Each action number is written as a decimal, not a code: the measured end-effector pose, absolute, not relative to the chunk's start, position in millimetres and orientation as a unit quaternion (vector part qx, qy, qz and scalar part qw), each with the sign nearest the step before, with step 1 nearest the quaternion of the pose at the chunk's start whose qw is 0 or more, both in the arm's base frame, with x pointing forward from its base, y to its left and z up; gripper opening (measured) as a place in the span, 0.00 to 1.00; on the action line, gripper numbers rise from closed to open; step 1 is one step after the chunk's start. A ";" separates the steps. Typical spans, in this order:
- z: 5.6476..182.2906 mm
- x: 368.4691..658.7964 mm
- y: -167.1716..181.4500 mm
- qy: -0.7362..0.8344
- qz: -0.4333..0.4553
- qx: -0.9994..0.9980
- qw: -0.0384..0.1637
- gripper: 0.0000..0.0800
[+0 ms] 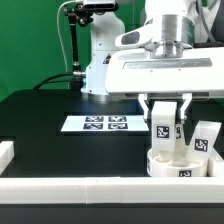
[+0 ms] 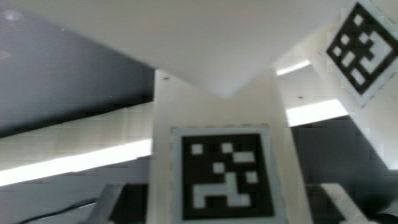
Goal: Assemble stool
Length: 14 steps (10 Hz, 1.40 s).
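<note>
Above the round white plastic ring-shaped seat (image 1: 176,162), the white robot arm points down at a slant, its gripper (image 1: 165,122) clamped on a small blocky white tagged leg (image 1: 162,130) held upright, fingers (image 1: 182,108) pressed against its sides. At the seat's 2 o'clock another white tagged leg (image 1: 203,138) stands. The wrist view fills with the held leg (image 2: 222,150).
</note>
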State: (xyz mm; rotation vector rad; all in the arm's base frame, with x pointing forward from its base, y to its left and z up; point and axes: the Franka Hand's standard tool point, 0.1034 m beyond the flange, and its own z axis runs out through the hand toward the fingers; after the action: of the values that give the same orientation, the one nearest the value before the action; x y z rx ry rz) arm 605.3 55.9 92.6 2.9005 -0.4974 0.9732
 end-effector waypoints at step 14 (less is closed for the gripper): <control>78.9 594.5 61.0 -0.182 0.326 0.927 0.027 0.42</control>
State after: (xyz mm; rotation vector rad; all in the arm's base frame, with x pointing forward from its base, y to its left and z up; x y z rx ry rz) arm 594.5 61.0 78.9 2.8642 -0.5616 1.0078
